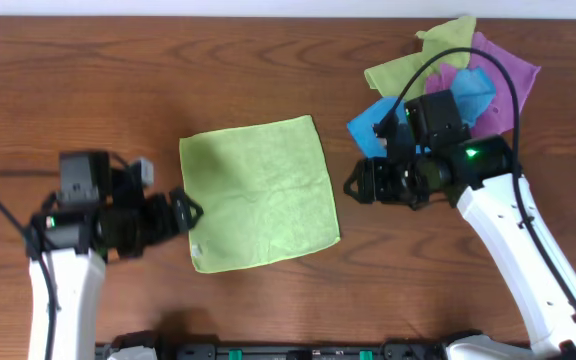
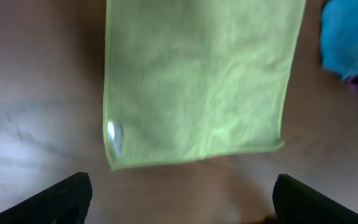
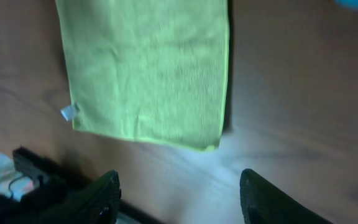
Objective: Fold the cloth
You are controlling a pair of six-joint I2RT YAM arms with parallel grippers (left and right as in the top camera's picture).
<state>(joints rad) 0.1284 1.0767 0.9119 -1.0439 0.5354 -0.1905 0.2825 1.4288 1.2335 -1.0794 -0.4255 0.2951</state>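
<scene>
Green cloth (image 1: 259,193), one, flat, one cloth pile (image 1: 498,58)

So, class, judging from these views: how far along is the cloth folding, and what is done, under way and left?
Done: the green cloth lies spread flat on the table, with no fold in it. In hand: the left gripper is close by its left edge and the right gripper just off its right edge, both open, neither holding it. Left: grasping an edge and making every fold.
</scene>
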